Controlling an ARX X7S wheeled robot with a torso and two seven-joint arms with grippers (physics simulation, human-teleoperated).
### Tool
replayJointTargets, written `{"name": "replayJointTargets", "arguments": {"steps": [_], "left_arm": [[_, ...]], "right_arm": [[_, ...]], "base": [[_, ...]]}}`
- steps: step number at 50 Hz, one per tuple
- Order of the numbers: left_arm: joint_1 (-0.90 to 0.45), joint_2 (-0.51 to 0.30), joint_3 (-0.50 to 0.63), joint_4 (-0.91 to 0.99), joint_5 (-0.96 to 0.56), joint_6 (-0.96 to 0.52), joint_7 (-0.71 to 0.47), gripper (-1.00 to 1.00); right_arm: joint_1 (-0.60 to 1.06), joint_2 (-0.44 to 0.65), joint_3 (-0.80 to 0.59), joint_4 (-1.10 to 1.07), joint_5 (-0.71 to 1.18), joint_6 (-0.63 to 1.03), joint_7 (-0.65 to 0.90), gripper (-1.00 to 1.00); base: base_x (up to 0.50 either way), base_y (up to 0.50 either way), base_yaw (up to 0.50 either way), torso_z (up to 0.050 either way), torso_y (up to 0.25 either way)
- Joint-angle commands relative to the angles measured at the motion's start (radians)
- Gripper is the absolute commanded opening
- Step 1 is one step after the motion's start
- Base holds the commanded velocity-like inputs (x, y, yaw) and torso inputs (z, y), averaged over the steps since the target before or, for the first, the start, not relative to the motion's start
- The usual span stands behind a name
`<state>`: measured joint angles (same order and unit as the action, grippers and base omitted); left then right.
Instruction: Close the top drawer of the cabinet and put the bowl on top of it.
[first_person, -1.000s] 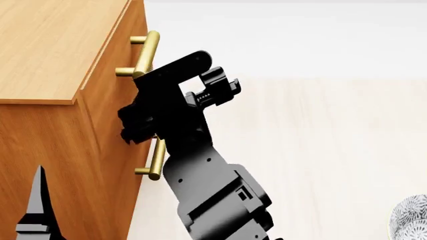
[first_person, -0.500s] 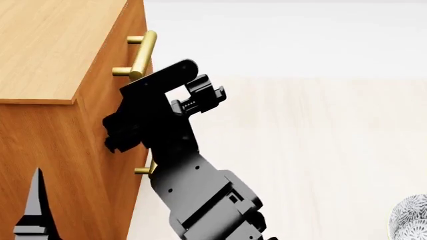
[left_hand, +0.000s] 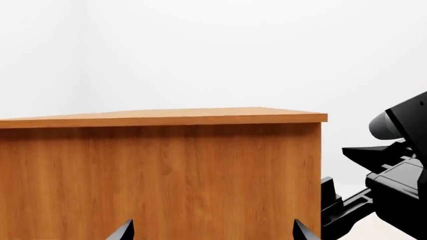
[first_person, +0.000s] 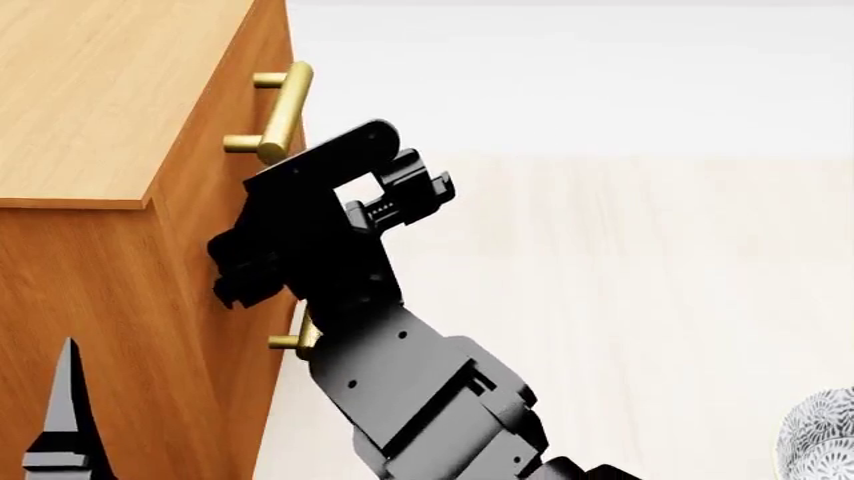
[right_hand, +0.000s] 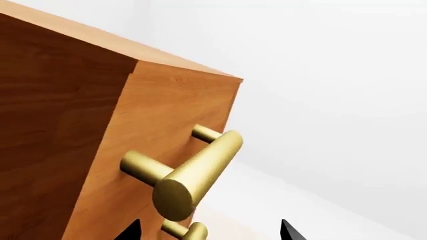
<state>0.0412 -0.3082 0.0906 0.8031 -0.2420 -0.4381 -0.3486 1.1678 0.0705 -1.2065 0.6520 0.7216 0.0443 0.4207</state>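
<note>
The cabinet (first_person: 94, 110) fills the left of the head view. Its top drawer (first_person: 220, 190) looks flush with the cabinet's front, and its brass handle (first_person: 276, 108) sticks out. My right gripper (first_person: 238, 268) is pressed close to the front just below that handle. In the right wrist view its open gripper (right_hand: 210, 232) holds nothing, with the top handle (right_hand: 195, 170) just ahead. My left gripper (left_hand: 212, 232) is open and empty, facing the cabinet's side (left_hand: 160, 180). A sliver of the patterned bowl (first_person: 821, 440) shows at the head view's lower right edge.
A second brass handle (first_person: 300, 338) shows below my right wrist, also seen as the lower handle (right_hand: 190, 231) in the right wrist view. My left fingertip (first_person: 60, 420) pokes up beside the cabinet's side. Pale floor (first_person: 641, 300) lies to the right. My right arm (left_hand: 390, 185) appears past the cabinet's corner.
My right gripper moved left against the cabinet front, and the top handle shifted slightly left with it. In the last half second almost nothing moved.
</note>
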Motion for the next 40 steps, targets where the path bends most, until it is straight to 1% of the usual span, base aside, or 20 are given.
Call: {"name": "replayJointTargets", "arguments": {"steps": [1,7,16,29,40], "left_arm": [[-0.006,-0.004,0.005,0.004,-0.006,-0.007,-0.008,1.00],[-0.005,-0.006,0.008,0.008,-0.008,-0.007,-0.012,1.00],[-0.007,-0.007,0.018,0.004,-0.007,-0.002,-0.016,1.00],[-0.008,-0.011,0.027,0.001,-0.010,0.006,-0.019,1.00],[-0.004,-0.014,0.031,-0.002,-0.016,0.017,-0.020,1.00]], "right_arm": [[0.023,0.078,-0.038,-0.089,0.037,0.030,0.040,1.00],[0.028,0.113,-0.034,-0.105,0.035,0.038,0.052,1.00],[0.054,0.208,-0.039,-0.217,0.034,0.096,0.095,1.00],[0.068,0.317,-0.031,-0.300,0.037,0.135,0.130,1.00],[0.123,0.498,-0.042,-0.537,0.051,0.273,0.209,1.00]], "base": [[0.00,0.00,0.00,0.000,0.000],[0.00,0.00,0.00,0.000,0.000],[0.00,0.00,0.00,0.000,0.000],[0.00,0.00,0.00,0.000,0.000],[0.00,0.00,0.00,0.000,0.000]]}}
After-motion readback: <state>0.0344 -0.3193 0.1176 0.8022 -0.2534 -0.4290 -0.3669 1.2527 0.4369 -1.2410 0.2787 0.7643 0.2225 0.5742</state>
